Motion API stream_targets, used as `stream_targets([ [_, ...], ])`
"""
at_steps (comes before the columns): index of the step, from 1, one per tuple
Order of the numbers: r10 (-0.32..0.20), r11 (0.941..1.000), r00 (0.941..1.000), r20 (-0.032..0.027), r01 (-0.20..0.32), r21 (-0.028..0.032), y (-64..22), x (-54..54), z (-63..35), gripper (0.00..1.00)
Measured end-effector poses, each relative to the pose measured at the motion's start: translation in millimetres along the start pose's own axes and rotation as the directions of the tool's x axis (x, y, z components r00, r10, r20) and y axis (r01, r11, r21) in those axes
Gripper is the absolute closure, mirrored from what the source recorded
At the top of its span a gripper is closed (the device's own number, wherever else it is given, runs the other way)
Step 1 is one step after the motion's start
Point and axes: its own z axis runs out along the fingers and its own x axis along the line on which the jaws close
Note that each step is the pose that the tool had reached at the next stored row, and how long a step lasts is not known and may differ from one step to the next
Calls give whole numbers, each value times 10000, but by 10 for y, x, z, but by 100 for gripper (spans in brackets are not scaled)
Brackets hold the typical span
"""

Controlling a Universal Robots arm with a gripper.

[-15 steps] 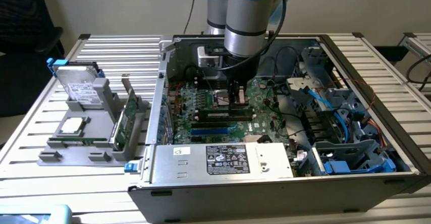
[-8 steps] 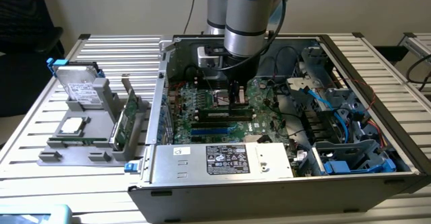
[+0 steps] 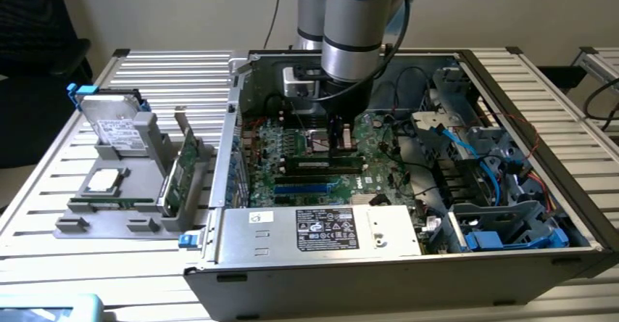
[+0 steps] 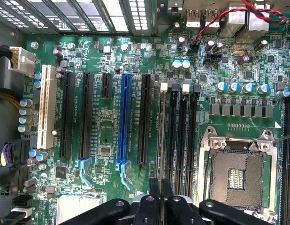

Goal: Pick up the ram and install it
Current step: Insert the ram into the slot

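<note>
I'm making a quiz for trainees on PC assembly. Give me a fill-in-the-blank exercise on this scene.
1. The end effector grips the ram, which stands upright on the ____.
2. One long expansion slot is coloured ____.
3. The processor socket is ____.
4. The grey holder stands to the exterior view's ____ of the case.
Answers: motherboard; blue; empty; left.

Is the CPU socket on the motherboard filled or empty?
Empty: the CPU socket shows its bare contact field, with no chip or cooler over it.
</note>
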Motion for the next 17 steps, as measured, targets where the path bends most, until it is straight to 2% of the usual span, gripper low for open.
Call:
stream_targets([
  [11,1,10000,10000,-3,-1,16,18,-1,-13,87],
  [14,4,10000,10000,-4,-4,51,23,0,-54,87],
  [17,9,9999,10000,-25,-8,120,33,-2,-97,87],
])
